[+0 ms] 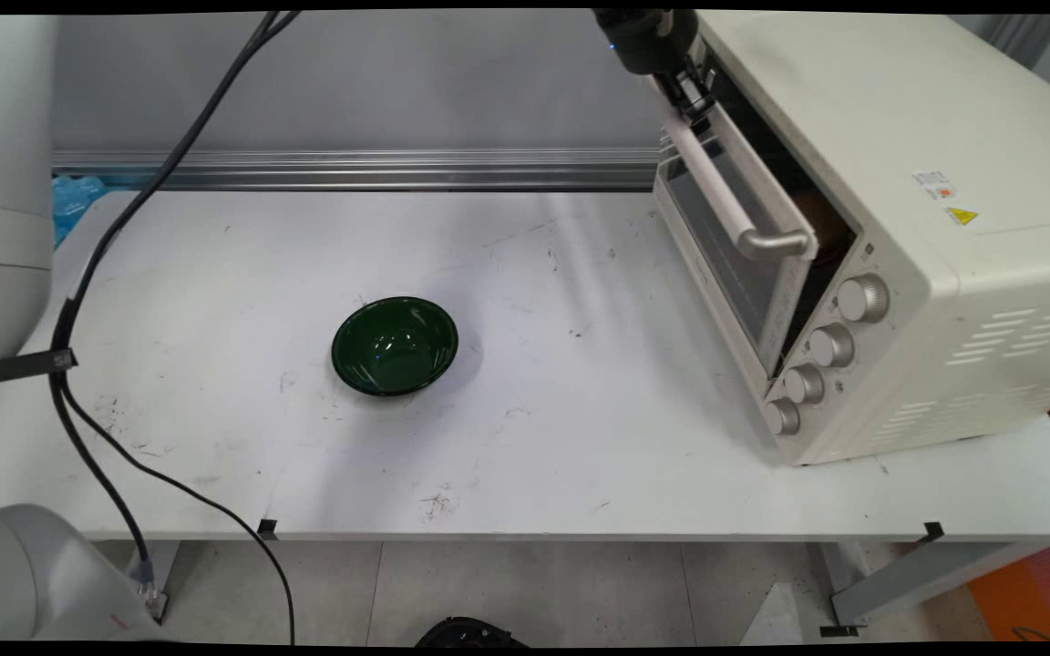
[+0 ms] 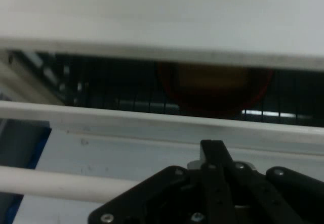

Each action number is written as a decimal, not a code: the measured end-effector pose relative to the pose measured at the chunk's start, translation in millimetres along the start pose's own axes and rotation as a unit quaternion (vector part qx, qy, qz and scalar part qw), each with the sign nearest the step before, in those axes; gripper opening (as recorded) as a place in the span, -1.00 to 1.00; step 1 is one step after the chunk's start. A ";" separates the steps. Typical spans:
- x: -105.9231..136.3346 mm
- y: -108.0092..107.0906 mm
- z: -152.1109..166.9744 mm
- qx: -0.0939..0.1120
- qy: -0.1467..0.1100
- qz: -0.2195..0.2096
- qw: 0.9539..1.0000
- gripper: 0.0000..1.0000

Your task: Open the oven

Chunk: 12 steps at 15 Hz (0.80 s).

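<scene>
We count one white scuffed table, one cream metal toaster oven at its right with four silver knobs, its glass door ajar, and one dark green glossy bowl standing alone mid-table. The black two-finger gripper sits at the far end of the door's pale bar handle; whether its jaws clasp the bar we cannot tell. Inside the oven, something round and orange-brown rests on the rack. A grey wall stands behind.

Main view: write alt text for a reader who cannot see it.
A black two-finger gripper meets the far end of the white bar handle on a cream toaster oven's partly open door. A dark green bowl sits alone on the scuffed white table.
</scene>
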 end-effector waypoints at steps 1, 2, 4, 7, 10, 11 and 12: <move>-3.8 -0.8 -0.9 -0.001 -0.005 0.000 1.000 -1.00; -7.1 -1.6 -1.8 -0.001 -0.008 0.000 1.000 -1.00; -13.5 -3.2 -3.4 -0.002 -0.015 0.000 1.000 -1.00; -22.9 -5.6 -5.6 -0.004 -0.025 0.001 1.000 -1.00; -29.9 -7.2 -6.2 -0.005 -0.031 0.002 1.000 -1.00; -33.0 -7.8 -5.8 -0.005 -0.032 0.004 0.999 -1.00; -35.1 -8.3 -5.7 -0.006 -0.033 0.004 0.999 -1.00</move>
